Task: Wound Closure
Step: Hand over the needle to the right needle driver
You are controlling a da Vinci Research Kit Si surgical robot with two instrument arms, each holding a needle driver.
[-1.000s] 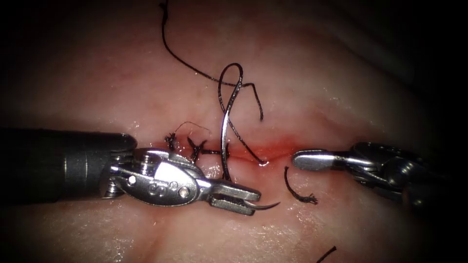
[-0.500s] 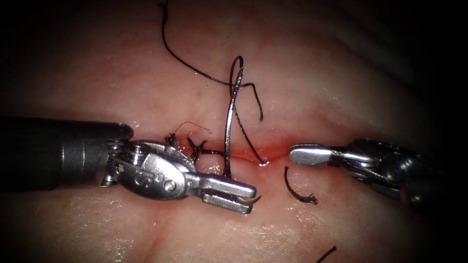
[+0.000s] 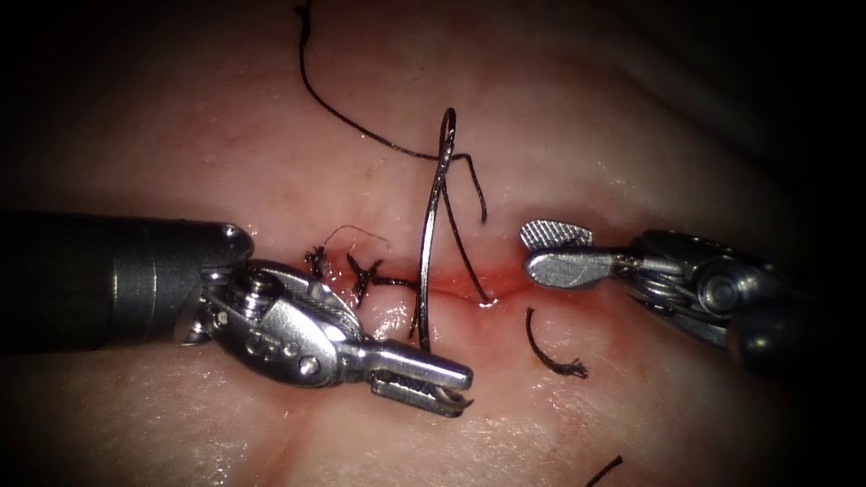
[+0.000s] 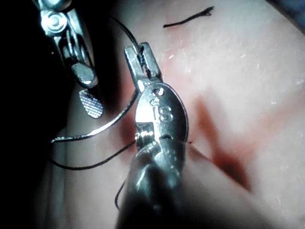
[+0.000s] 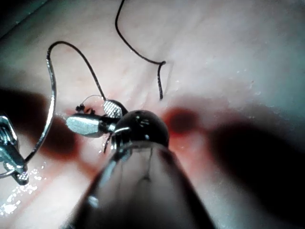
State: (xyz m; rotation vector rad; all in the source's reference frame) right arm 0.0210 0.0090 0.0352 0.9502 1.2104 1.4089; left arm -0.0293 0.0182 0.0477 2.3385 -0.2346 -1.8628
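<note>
Left gripper (image 3: pixel 448 390) clamped on needle (image 3: pixel 431 236) near its tip, the thin, stiff, slick curve standing clear of the tissue (image 3: pixel 631 135) over the cut (image 3: pixel 469 284), best taken mid-curve; right gripper (image 3: pixel 552 252) apart, empty, right of needle; limp thread (image 3: pixel 361 126) trails.

Left hand (image 3: pixel 456 390) clamped closed; right hand (image 3: pixel 541 248) spread apart.

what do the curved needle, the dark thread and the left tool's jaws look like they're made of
The thin curved silver needle looks like polished steel: narrow bright glints run along it. The dark thread looks like matte black braided fibre; a cut end frays, though the weave is hard to judge. The left arm's hand, shut on the needle near its tip, looks like bright machined metal with toothed inner faces.
</note>
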